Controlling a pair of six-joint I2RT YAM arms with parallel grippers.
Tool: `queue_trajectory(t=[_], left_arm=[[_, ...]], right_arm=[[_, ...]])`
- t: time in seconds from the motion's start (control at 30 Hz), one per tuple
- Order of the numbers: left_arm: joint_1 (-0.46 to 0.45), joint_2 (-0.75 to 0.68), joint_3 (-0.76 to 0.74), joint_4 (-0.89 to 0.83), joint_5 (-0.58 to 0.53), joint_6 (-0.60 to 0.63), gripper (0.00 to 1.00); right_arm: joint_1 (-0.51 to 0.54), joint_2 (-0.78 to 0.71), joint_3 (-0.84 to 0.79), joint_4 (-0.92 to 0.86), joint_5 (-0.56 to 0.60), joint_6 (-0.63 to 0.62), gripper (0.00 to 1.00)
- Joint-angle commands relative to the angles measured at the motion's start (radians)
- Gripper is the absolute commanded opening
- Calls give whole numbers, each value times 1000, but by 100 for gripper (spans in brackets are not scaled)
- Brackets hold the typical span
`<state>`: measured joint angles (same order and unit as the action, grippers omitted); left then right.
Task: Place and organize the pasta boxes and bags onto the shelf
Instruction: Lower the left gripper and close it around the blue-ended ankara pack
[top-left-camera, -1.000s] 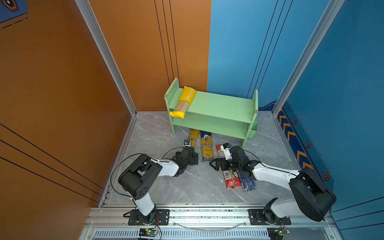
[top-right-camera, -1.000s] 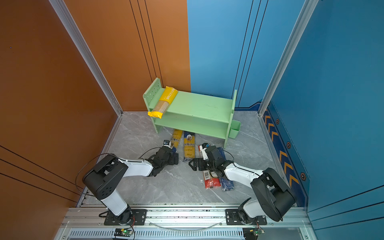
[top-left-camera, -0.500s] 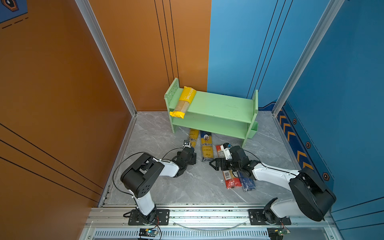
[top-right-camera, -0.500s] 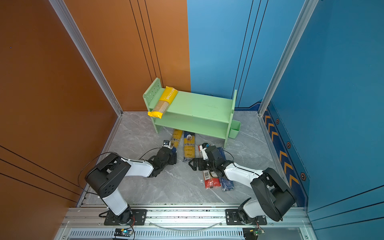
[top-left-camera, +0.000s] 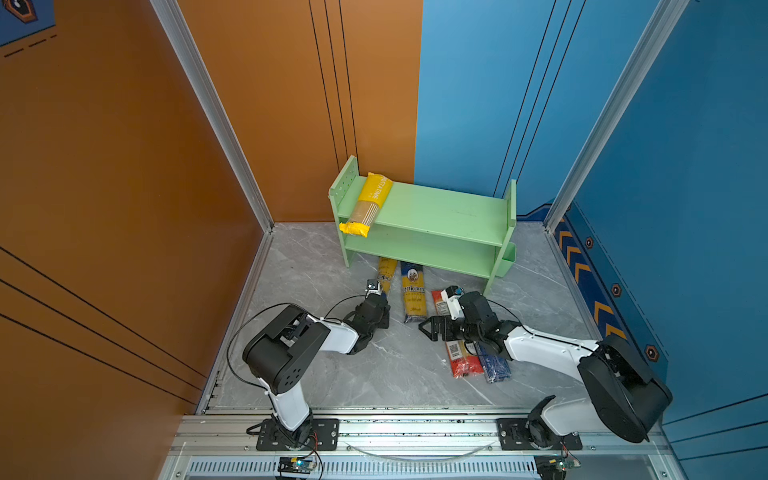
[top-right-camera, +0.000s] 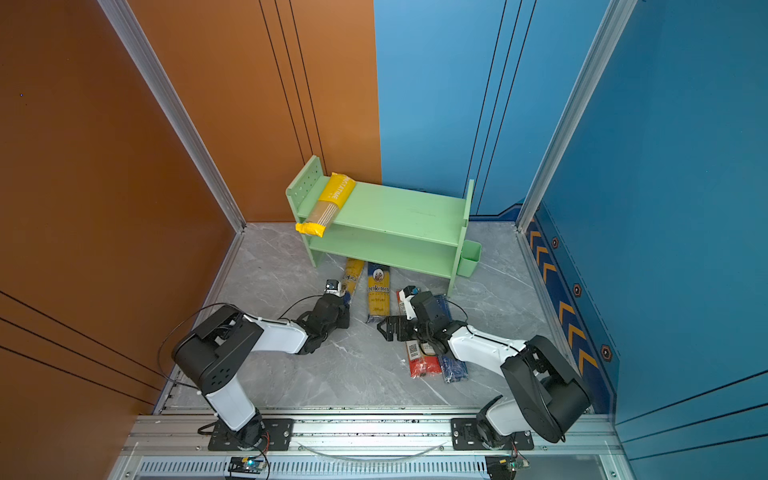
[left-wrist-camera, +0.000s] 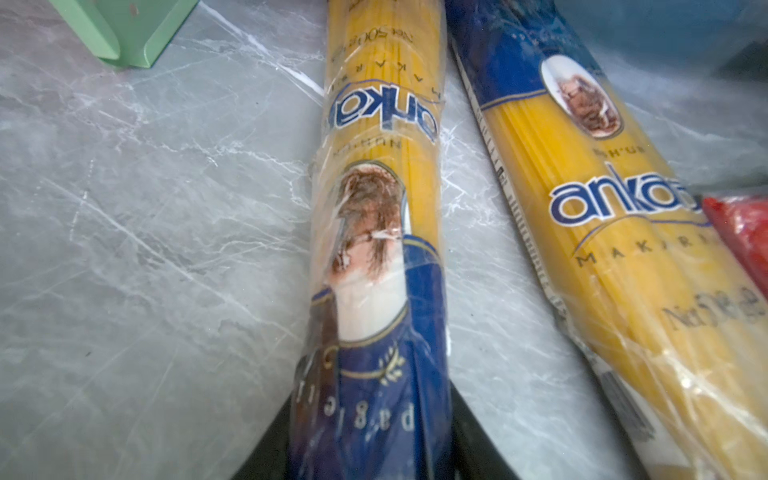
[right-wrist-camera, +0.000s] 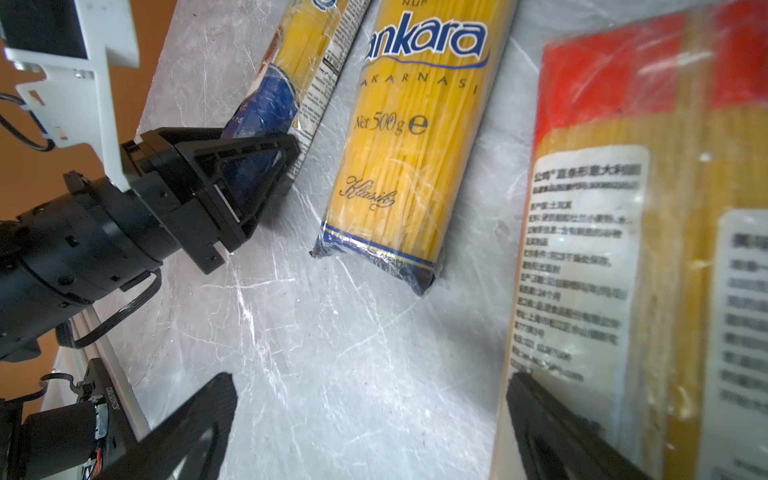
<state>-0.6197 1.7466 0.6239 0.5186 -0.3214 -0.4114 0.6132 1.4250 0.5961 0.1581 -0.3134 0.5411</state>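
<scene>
Plastic at the blue end of one ankara pack (left-wrist-camera: 374, 199) is pinched in the left claw (left-wrist-camera: 370, 434), low on the tabletop (left-wrist-camera: 145, 249); the right claw (right-wrist-camera: 370, 382) hangs spread and empty beside the red-ended pack (right-wrist-camera: 602, 249). Ahead, the shelf (top-left-camera: 440, 210) carries only the yellow pack (top-left-camera: 370, 203), so an end-hold probably suits sliding lengthwise.

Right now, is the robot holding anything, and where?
The left fingers pinch one blue-and-yellow spaghetti pack by its dark blue end. The right fingers are open and empty.
</scene>
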Motion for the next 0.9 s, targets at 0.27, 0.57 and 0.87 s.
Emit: queue_trajectory(t=[0.27,0.57,0.87], left_arm=[[2,54,-38,-141,109,-7,9],[-1,4,-80,-142,148,-40,0],[-9,-103,-126,-189,171,-84,0]], right_arm=[[-1,-7,-5,4,9,11,100],[-1,-7,-4,1,13,11,100],[-1,3,1,12,13,15,100]])
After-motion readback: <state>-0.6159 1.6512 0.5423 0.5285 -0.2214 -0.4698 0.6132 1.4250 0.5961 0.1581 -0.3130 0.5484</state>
